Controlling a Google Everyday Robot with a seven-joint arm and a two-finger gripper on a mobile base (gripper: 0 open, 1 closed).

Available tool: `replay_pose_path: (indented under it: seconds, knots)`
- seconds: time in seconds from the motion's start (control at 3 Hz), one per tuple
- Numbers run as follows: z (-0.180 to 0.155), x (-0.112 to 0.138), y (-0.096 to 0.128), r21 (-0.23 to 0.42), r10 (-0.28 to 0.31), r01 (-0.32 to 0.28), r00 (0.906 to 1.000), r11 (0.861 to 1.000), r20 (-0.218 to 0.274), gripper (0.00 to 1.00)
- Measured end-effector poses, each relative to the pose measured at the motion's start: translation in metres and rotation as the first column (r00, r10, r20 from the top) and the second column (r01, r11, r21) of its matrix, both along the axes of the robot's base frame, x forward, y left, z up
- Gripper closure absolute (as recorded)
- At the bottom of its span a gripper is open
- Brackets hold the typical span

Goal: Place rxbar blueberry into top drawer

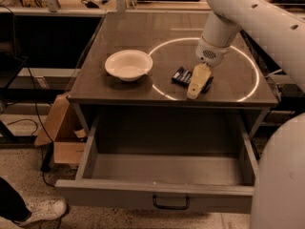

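- The rxbar blueberry (181, 75), small and dark blue, lies flat near the front edge of the counter (124, 37).
- The top drawer (167, 170), wide, shallow and grey, stands pulled open under the counter's front edge.
- The pincer (199, 86) hangs low over the counter, at the bar's right end.

No lettering can be read anywhere, not even on the rxbar blueberry (181, 75), which has the end effector (196, 90) right against it on the tabletop (133, 37).

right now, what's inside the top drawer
Nothing shows on the visible floor of the open top drawer. Its rear part is hidden in shadow under the tabletop. The rxbar blueberry lies on the tabletop, at the gripper.
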State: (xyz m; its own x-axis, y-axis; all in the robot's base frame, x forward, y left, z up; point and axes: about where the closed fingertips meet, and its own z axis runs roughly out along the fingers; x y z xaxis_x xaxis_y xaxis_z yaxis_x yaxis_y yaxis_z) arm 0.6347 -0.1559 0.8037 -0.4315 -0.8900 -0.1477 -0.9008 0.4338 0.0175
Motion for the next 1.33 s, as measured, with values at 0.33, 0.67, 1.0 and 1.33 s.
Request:
replay_pose_path:
  seconds: [0.33, 0.67, 1.0, 1.33]
  knots:
    - [0.0, 0.0, 0.0, 0.0, 0.0, 0.0, 1.0, 1.0, 0.0, 1.0]
    - [0.008, 0.0, 0.0, 0.0, 0.0, 0.0, 1.0, 1.0, 0.0, 1.0]
    - [0.02, 0.0, 0.0, 0.0, 0.0, 0.0, 1.0, 1.0, 0.0, 1.0]
    - [0.026, 0.0, 0.0, 0.0, 0.0, 0.0, 1.0, 1.0, 0.0, 1.0]
